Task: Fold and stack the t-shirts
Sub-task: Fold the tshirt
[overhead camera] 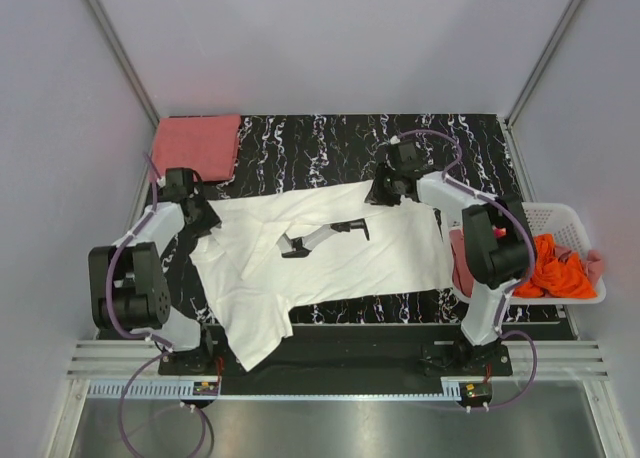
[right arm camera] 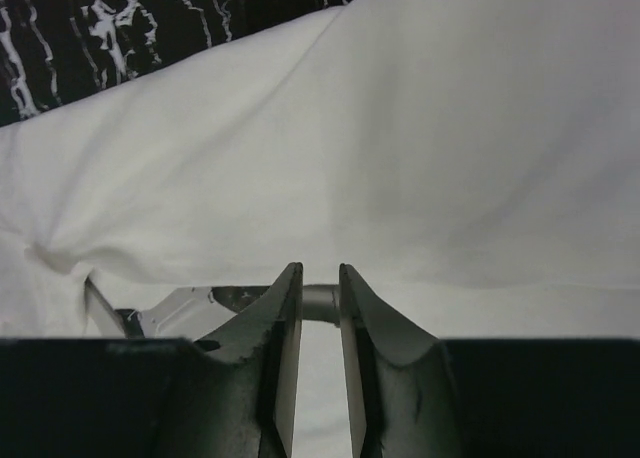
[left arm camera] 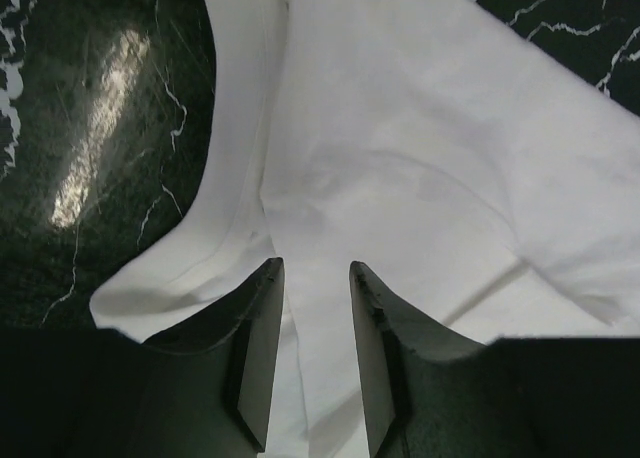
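Note:
A cream-white t-shirt (overhead camera: 330,248) lies spread and rumpled across the black marbled table (overhead camera: 330,143), one sleeve hanging toward the near edge. My left gripper (overhead camera: 207,221) sits at the shirt's left edge. In the left wrist view its jaws (left arm camera: 315,268) stand apart over flat white cloth (left arm camera: 400,138), a fold line running between them. My right gripper (overhead camera: 383,193) is at the shirt's far right edge. Its jaws (right arm camera: 320,268) are narrowly parted low over the cloth (right arm camera: 400,128), which rises in a fold just ahead. A folded salmon-pink t-shirt (overhead camera: 197,143) rests at the back left corner.
A white slatted basket (overhead camera: 560,218) stands off the table's right side, holding an orange t-shirt (overhead camera: 555,266) and some pink cloth (overhead camera: 595,266). Grey walls and metal rails enclose the back and sides.

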Controlling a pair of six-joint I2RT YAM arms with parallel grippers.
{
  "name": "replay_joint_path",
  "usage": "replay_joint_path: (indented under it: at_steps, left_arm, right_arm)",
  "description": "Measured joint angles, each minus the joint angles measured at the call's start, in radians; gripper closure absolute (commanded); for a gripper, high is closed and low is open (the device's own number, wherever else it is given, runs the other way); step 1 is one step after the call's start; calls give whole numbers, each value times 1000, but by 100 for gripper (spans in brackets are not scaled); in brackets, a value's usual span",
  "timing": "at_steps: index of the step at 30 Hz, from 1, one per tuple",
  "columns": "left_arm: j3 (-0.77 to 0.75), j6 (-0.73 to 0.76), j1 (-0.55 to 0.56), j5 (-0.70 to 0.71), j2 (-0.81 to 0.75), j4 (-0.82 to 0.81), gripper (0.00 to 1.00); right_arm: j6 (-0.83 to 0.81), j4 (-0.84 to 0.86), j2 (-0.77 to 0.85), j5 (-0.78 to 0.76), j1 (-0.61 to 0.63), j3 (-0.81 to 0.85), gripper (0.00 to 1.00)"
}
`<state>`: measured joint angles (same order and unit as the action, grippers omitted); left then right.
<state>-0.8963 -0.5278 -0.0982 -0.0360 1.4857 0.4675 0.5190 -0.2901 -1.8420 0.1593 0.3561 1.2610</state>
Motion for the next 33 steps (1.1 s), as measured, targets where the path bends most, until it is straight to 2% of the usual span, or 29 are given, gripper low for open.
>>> replay_joint_path:
  at_steps: [6,9,18,25,29,33]
  left_arm:
    - [-110,9,-11,64,175,-20,63]
    - [-135,19,-29,85,248,-20,63]
    - [-228,38,-31,118,324,-15,63]
    - [-342,58,-11,103,404,2,62]
    - [-366,73,-4,117,392,26,60]
    - [-314,19,-7,127,237,61,60]
  right_arm:
    - [-37,-55,-176,-119,-4,146,75]
    - [-51,-77,-216,-169,-17,160,75]
    - [-55,-82,-200,-233,-66,138,75]
    - [-71,-79,-199,-237,-75,140,71]
    - [-77,-88,-195,-237,-84,143,69]
    - [-77,-124,-147,-224,-91,141,68]
